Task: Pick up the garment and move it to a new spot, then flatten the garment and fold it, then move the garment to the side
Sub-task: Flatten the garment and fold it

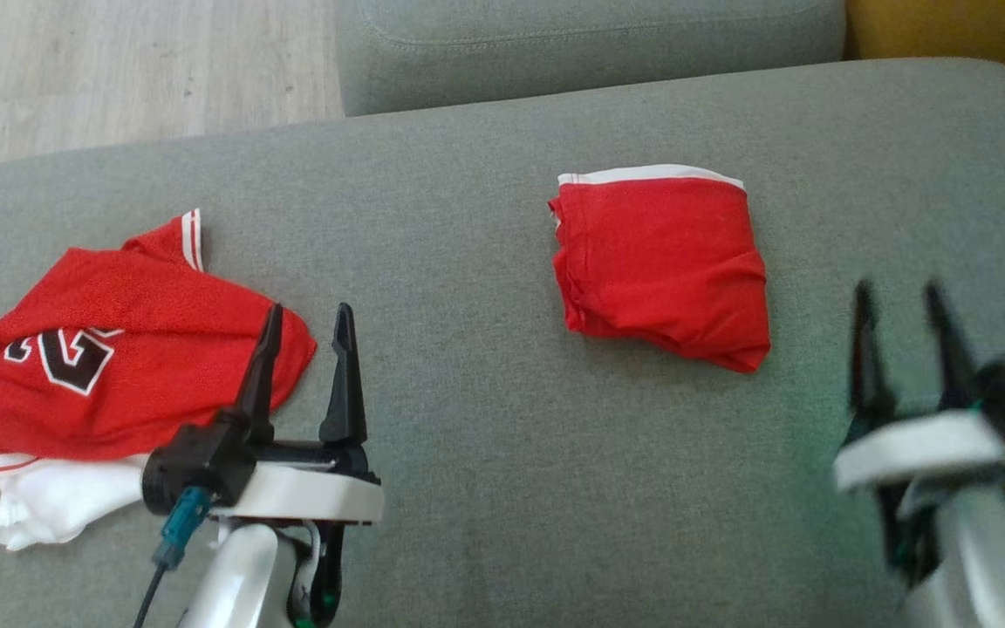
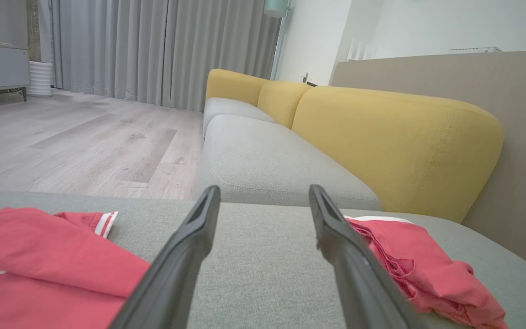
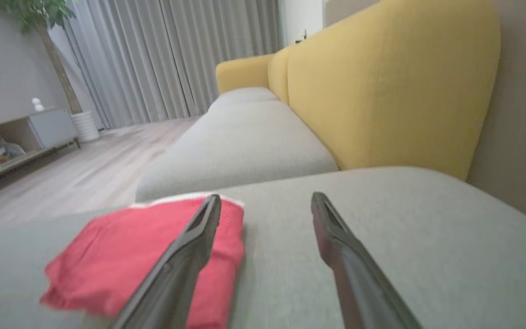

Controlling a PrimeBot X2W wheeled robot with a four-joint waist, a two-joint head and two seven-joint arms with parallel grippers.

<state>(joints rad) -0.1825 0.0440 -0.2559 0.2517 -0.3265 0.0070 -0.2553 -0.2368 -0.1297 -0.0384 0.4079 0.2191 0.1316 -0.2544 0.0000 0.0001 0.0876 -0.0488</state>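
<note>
The garment (image 1: 659, 266) is a red piece with a white hem, folded into a compact rectangle and lying on the grey sofa seat (image 1: 485, 419) right of centre. My right gripper (image 1: 899, 296) is open, blurred, and hovers just right of and nearer than the garment, apart from it. In the right wrist view the garment (image 3: 121, 256) lies left of the open right gripper (image 3: 266, 196), partly behind the left finger. My left gripper (image 1: 306, 318) is open and empty over the seat at lower left. The left wrist view has the garment (image 2: 427, 269) right of the open left gripper (image 2: 264, 188).
A crumpled red jersey (image 1: 119, 349) with a black-and-white number and a white part lies at the seat's left end, beside my left gripper. Another grey cushion (image 1: 590, 44) sits beyond. Yellow backrests (image 2: 395, 137) line the right. Wooden floor (image 1: 119, 70) lies past the far-left edge.
</note>
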